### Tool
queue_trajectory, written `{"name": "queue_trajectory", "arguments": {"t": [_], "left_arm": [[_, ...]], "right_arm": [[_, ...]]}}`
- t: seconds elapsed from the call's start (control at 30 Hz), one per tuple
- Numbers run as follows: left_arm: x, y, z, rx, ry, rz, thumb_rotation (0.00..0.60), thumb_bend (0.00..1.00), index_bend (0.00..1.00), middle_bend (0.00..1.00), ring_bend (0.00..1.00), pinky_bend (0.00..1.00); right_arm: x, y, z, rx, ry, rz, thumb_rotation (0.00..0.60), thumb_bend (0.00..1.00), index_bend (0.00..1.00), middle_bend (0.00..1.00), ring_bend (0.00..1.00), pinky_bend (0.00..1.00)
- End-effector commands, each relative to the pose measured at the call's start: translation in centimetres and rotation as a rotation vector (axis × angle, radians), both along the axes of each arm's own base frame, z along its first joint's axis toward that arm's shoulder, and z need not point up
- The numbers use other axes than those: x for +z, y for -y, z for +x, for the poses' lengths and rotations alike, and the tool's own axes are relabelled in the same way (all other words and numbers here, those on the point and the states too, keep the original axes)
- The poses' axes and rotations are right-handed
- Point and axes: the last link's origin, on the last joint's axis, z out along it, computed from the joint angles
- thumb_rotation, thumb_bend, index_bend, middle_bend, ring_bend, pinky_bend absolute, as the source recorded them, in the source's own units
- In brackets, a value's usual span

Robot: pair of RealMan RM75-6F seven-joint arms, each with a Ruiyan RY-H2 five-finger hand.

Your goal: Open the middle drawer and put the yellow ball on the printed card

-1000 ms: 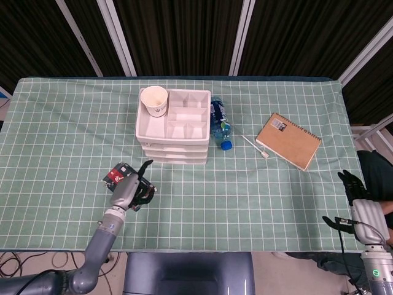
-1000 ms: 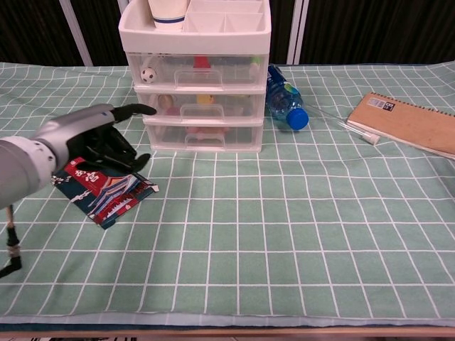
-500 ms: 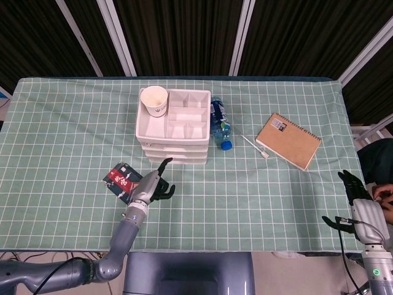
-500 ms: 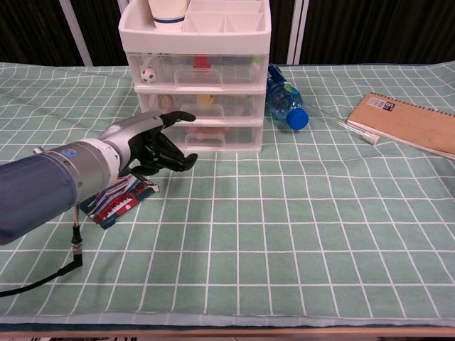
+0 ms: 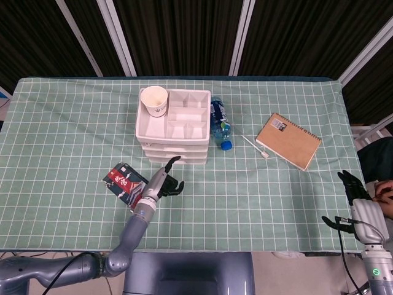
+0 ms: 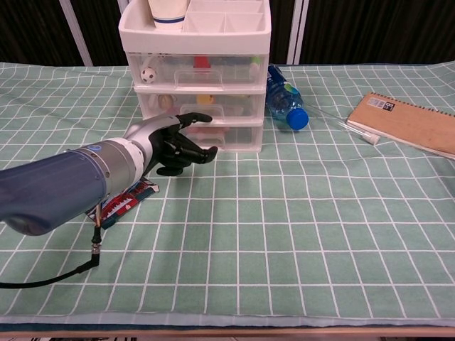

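Observation:
The white three-drawer unit (image 5: 173,126) (image 6: 195,71) stands at the back centre, all drawers closed. Through the clear front of the middle drawer (image 6: 202,106) a yellow ball (image 6: 205,100) shows. The printed card (image 5: 124,184) (image 6: 126,200) lies flat at the front left, partly hidden by my left forearm in the chest view. My left hand (image 5: 164,184) (image 6: 178,141) hovers just in front of the drawers, holding nothing; one finger reaches out close to the middle drawer's handle, the others half curled below. My right hand (image 5: 356,200) hovers open above the table's front right edge.
A paper cup (image 5: 154,100) (image 6: 167,11) sits on top of the unit. A blue water bottle (image 5: 219,123) (image 6: 284,97) lies right of it. Further right are a white stick (image 5: 255,147) (image 6: 359,133) and a brown notebook (image 5: 288,141) (image 6: 405,121).
My left hand has moved right and forward, from over the card to just in front of the drawers. The card now shows beside the arm. The right hand stays put.

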Motion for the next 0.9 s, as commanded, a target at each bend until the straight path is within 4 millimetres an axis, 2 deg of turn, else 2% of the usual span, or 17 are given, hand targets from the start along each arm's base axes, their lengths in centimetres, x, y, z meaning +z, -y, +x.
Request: {"name": "queue_trajectory", "arguments": {"t": [0.03,0.9], "left_arm": [[-0.1,0.1,0.1,0.004,0.017,0.011,0.600,0.46,0.08,0.97,1.00,1.00],[-1.5,-0.8,0.8,0.061,0.114,0.011,0.600,0.46,0.11,0.98,1.00,1.00]], "right_arm": [[0.0,0.0,0.0,-0.001,0.001,0.000,0.600,0.03,0.00,0.00,0.00,0.22],[0.0,0.0,0.1,-0.006,0.012,0.005,0.600,0.04,0.00,0.00,0.00,0.22]]}}
